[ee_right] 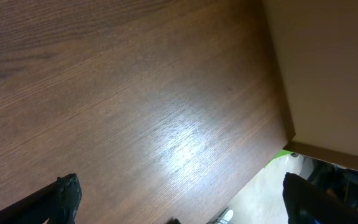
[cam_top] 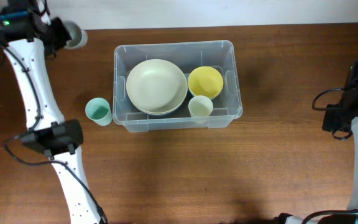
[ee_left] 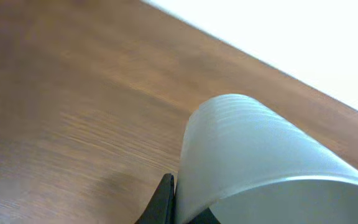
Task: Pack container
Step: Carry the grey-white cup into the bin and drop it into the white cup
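Clear plastic container [cam_top: 120,62] sits upper centre of the overhead frame on the wood table [cam_top: 260,174]. Inside it are a cream bowl [cam_top: 156,86] on the left, a yellow bowl [cam_top: 205,81] on the right and a pale cup [cam_top: 200,107] at lower right. Teal cup [cam_top: 97,111] stands outside, just beside the left wall. Left gripper [cam_top: 59,32], upper left corner, is closed on a grey cup [ee_left: 260,155]; both fingertips show, one on each side of the cup's wall. Right gripper [ee_right: 185,208], at the right edge, has its jaws spread wide over bare wood.
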`<move>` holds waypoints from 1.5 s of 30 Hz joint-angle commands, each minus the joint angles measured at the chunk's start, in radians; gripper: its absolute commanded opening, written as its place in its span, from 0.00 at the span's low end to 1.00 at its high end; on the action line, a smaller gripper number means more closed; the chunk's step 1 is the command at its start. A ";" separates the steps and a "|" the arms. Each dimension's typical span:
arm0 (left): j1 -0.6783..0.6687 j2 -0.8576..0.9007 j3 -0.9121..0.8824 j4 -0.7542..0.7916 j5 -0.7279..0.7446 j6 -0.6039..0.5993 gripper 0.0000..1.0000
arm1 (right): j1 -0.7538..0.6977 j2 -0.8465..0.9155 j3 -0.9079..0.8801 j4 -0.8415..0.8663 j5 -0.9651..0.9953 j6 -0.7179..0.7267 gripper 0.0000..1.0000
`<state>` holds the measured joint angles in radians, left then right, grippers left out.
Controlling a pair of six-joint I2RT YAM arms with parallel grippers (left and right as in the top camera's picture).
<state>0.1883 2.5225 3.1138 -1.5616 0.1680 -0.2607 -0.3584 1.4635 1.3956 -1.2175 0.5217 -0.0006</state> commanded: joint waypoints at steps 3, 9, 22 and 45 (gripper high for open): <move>-0.148 -0.195 0.026 -0.098 0.125 0.144 0.01 | -0.004 0.003 -0.005 0.003 0.002 0.005 0.99; -0.370 -0.214 -0.008 -0.126 0.132 0.220 0.01 | -0.004 0.003 -0.005 0.003 0.002 0.004 0.99; -0.665 -0.214 -0.392 -0.126 0.003 0.205 0.01 | -0.004 0.003 -0.005 0.003 0.002 0.004 0.99; -0.723 -0.213 -0.700 0.037 0.011 0.205 0.01 | -0.004 0.003 -0.005 0.003 0.002 0.004 0.99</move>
<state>-0.5312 2.3020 2.4321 -1.5345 0.1829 -0.0525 -0.3588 1.4635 1.3956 -1.2175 0.5217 -0.0002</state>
